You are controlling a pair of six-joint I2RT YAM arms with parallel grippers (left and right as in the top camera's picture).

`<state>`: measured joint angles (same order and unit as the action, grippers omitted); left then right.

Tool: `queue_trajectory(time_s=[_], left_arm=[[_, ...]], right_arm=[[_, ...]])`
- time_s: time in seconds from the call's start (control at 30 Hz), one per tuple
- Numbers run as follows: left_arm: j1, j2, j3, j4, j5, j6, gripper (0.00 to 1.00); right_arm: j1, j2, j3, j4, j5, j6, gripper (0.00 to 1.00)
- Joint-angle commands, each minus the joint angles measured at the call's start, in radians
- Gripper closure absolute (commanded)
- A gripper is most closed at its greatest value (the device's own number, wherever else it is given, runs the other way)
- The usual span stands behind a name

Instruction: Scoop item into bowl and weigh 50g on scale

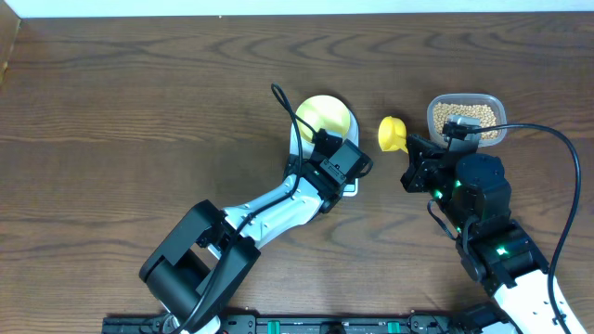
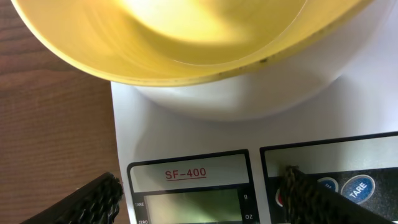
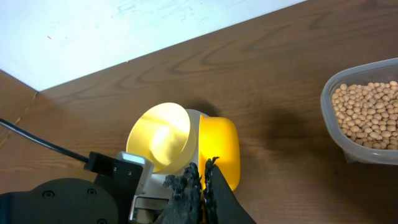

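- The beans [image 3: 367,115] lie loose in the clear tub [image 3: 326,106], at about 3 o'clock from the bowl [image 1: 325,113] in the overhead view. They are likely hard, smooth and light, so they would roll and scatter. I would lift them with the scoop rather than pinch them.
- The yellow scoop [image 3: 221,146] looks stiff and light. The right claw [image 3: 203,177] is pressed together, seemingly on its handle end, and holds it between bowl and tub.
- The bowl sits on the white scale [image 2: 186,137]. It looks like thin plastic that is easily nudged, and I see no beans in it.
- The left claw [image 2: 199,196] is spread and holds nothing. It sits at about 5 o'clock from the bowl, over the scale's display edge.
- Count on the tabletop [image 1: 139,111]: one bowl, one scale, one scoop and one tub. The beans are too many to count.
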<state>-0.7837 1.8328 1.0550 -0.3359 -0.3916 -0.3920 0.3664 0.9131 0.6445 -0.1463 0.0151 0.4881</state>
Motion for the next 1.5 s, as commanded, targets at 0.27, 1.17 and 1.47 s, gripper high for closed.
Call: queue_trajectory(time_s=[0.27,1.17,1.47], left_arm=[[-0.012,-0.017,-0.013,-0.021,-0.009,0.013,0.16],[-0.016,-0.017,-0.013,-0.026,0.014,0.026,0.16],[-0.016,-0.017,-0.013,-0.033,0.013,0.025,0.16]], right_arm=[[-0.006,-0.011,0.015,-0.001,0.001,-0.014,0.99],[-0.006,-0.011,0.015,-0.003,0.001,-0.014,0.99],[-0.006,-0.011,0.015,-0.003,0.002,-0.015,0.99]])
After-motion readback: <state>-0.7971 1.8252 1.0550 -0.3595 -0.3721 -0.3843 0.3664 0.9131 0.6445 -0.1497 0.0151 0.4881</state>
